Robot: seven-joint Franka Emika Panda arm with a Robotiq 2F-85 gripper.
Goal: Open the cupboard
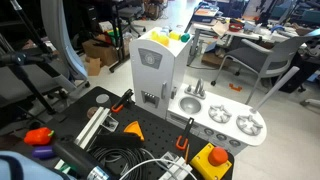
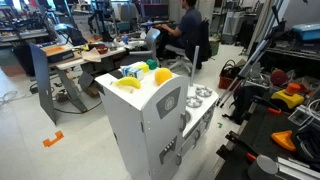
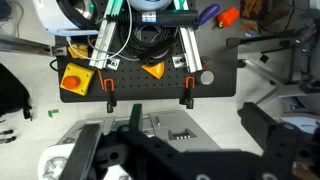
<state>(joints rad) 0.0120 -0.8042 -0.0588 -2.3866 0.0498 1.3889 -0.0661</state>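
Observation:
The cupboard (image 1: 152, 70) is a tall white toy-kitchen cabinet, and its pale front door with a small square panel (image 1: 151, 58) is shut. It also shows in an exterior view (image 2: 165, 115), with yellow and green toys (image 2: 140, 75) on top. In the wrist view the door front (image 3: 200, 120) with its square panel (image 3: 183, 133) lies just beyond my gripper (image 3: 180, 150). The two dark fingers stand wide apart, open and empty, with nothing between them. I cannot make out the gripper in either exterior view.
The lower sink-and-burner counter (image 1: 225, 120) adjoins the cupboard and shows in both exterior views (image 2: 200, 100). A black perforated board (image 3: 150, 85) holds a yellow box with a red button (image 3: 73, 78), an orange wedge (image 3: 152, 70), metal bars and cables. Office chairs (image 1: 260, 60) and desks stand behind.

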